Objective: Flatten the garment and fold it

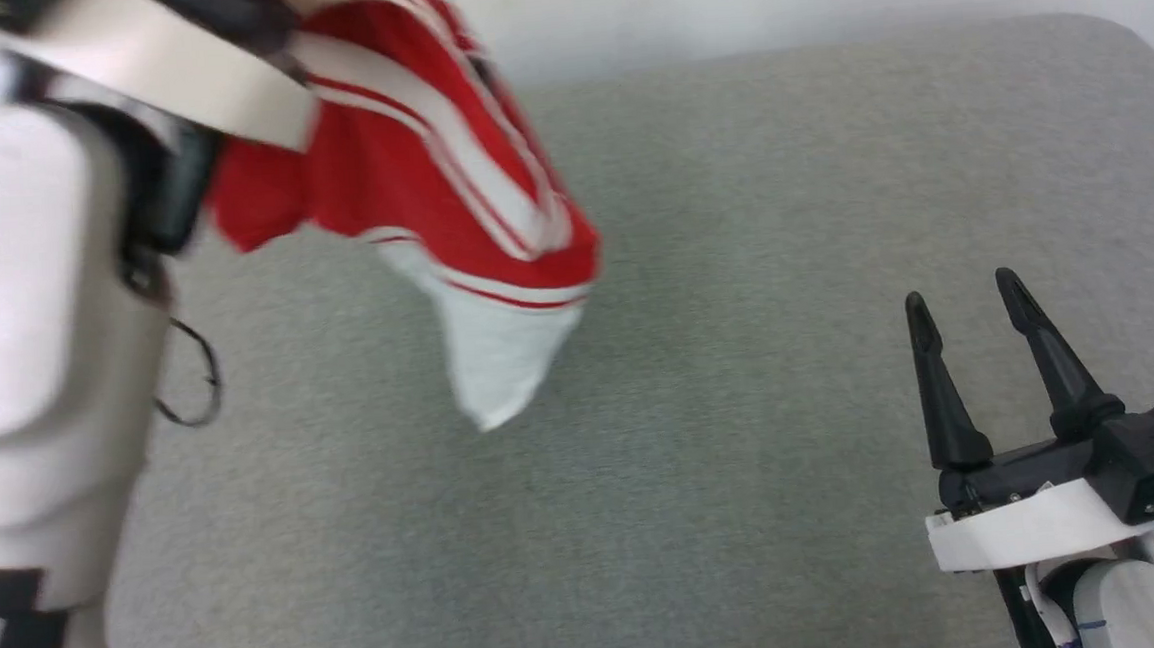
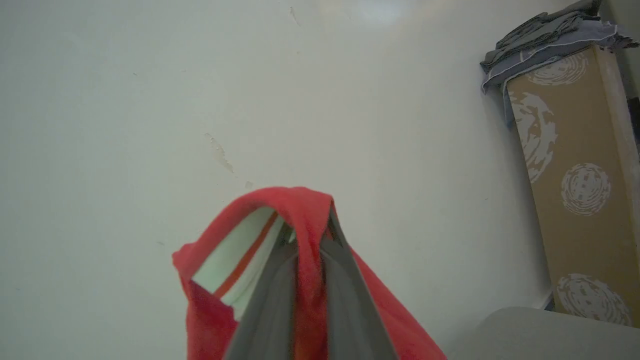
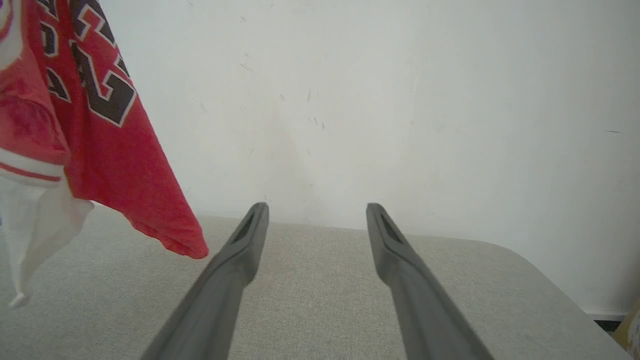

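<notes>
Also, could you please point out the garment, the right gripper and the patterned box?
garment [image 1: 368,176], head view, red body fabric.
right gripper [image 1: 960,288], head view, midway between its fingertips.
patterned box [image 2: 570,140], left wrist view, tan front face.

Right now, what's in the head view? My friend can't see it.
A red and white jersey hangs from the robot's raised left arm above a grey padded surface. The right gripper sits open and empty at lower right.
</notes>
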